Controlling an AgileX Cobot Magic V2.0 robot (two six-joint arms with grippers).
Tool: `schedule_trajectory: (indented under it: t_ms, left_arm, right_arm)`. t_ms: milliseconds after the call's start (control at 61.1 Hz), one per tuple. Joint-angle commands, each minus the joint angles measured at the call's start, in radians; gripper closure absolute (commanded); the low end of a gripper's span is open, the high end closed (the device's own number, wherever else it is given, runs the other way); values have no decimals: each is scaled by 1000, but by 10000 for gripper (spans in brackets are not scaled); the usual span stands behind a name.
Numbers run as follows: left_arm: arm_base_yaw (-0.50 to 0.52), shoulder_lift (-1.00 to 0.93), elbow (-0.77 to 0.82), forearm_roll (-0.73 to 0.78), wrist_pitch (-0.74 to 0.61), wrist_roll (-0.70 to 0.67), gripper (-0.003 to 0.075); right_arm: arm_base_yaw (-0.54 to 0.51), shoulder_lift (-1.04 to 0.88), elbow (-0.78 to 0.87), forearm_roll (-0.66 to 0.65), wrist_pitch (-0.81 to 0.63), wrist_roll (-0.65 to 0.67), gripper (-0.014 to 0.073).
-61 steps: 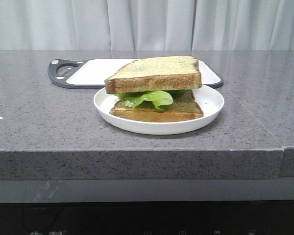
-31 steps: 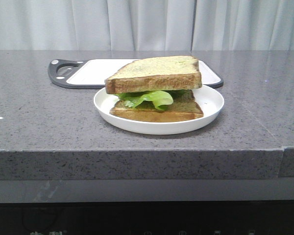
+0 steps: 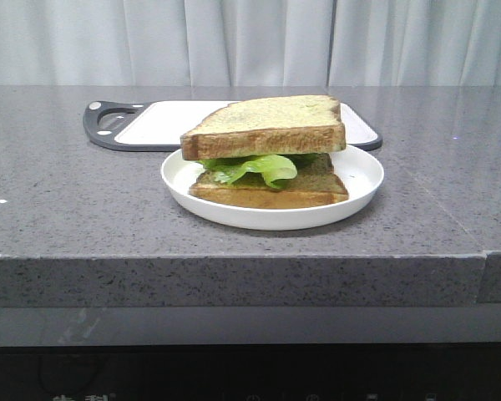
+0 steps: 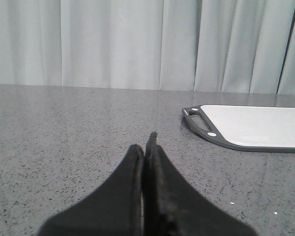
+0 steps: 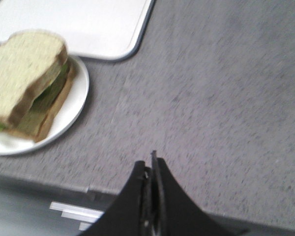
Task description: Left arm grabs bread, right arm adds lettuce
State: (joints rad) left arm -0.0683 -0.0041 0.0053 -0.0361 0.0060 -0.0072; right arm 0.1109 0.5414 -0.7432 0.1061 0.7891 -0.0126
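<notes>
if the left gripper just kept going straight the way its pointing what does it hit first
Probably nothing on the counter: the shut left gripper points over bare grey countertop toward the curtain. The cutting board lies off to one side.

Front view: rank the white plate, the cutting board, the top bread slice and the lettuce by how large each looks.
1. Cutting board, widest, though partly hidden behind the sandwich and farther away, so unsure against the plate.
2. White plate.
3. Top bread slice.
4. Lettuce, mostly covered.

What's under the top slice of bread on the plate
Under the bread lies the lettuce, resting on a thinner slice on the white plate. Anything deeper between the slices is covered.
</notes>
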Motion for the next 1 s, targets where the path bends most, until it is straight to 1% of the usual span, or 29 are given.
schedule_trajectory:
  t_ms: [0, 98, 278, 474, 605, 981]
  left_arm:
    - [1, -17, 6, -5, -84, -10, 741]
    - [1, -17, 6, -5, -84, -10, 741]
    - [1, -17, 6, -5, -84, -10, 741]
    - [1, -17, 6, -5, -84, -10, 741]
    - [1, -17, 6, -5, -84, -10, 741]
    - [1, -17, 6, -5, -84, -10, 741]
  right_arm:
    - [-26, -81, 91, -9, -220, -12, 711]
    - [-42, -203, 244, -8, -366, -12, 711]
    - [-42, -397, 500, -8, -586, -11, 711]
    - [-42, -550, 688, -6, -740, -11, 711]
    - [-61, -572, 766, -6, -829, -10, 711]
    - [-71, -573, 767, -6, -817, -10, 711]
